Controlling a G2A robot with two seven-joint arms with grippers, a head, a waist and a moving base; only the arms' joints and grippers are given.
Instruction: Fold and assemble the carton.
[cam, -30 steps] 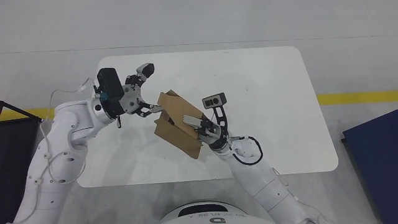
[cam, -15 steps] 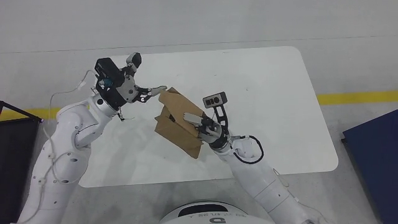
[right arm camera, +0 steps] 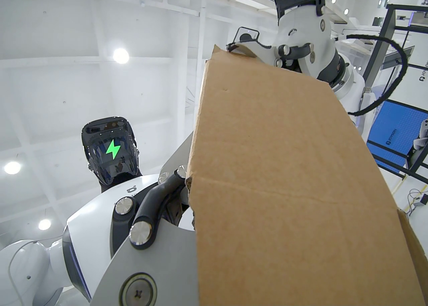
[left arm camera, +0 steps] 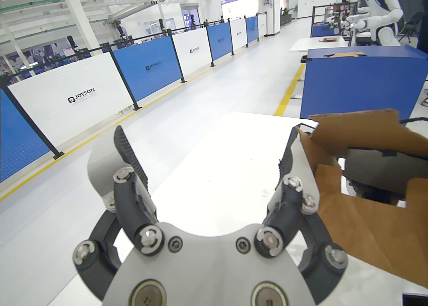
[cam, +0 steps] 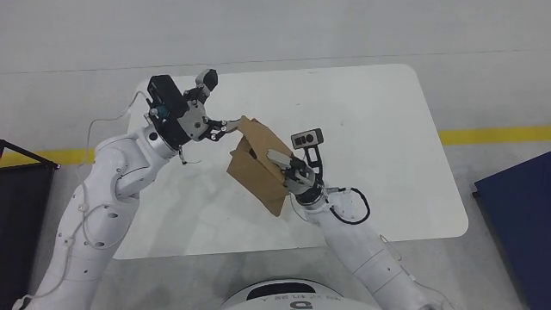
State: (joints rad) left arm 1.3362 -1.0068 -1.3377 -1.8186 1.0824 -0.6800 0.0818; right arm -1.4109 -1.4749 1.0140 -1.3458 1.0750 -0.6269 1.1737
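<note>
A brown cardboard carton (cam: 258, 165), partly folded, is held tilted above the middle of the white table (cam: 370, 120). My right gripper (cam: 282, 160) is shut on the carton's right side; in the right wrist view one finger (right arm camera: 164, 190) shows at the panel's edge (right arm camera: 284, 187), the other is hidden behind the card. My left gripper (cam: 218, 102) stands open at the carton's upper left corner. In the left wrist view (left arm camera: 207, 153) nothing lies between its fingers, and the outer side of one finger (left arm camera: 291, 153) touches a carton flap (left arm camera: 367, 220).
The table's bare surface lies on all sides of the carton. A yellow floor line (cam: 495, 134) runs past the table's right, and a dark blue object (cam: 516, 215) sits on the floor at the far right. A blue cabinet (left arm camera: 361, 80) stands beyond the table.
The right gripper has swung the carton a little to the right and more upright. The left gripper has moved right, its lower finger now against the carton's top corner.
</note>
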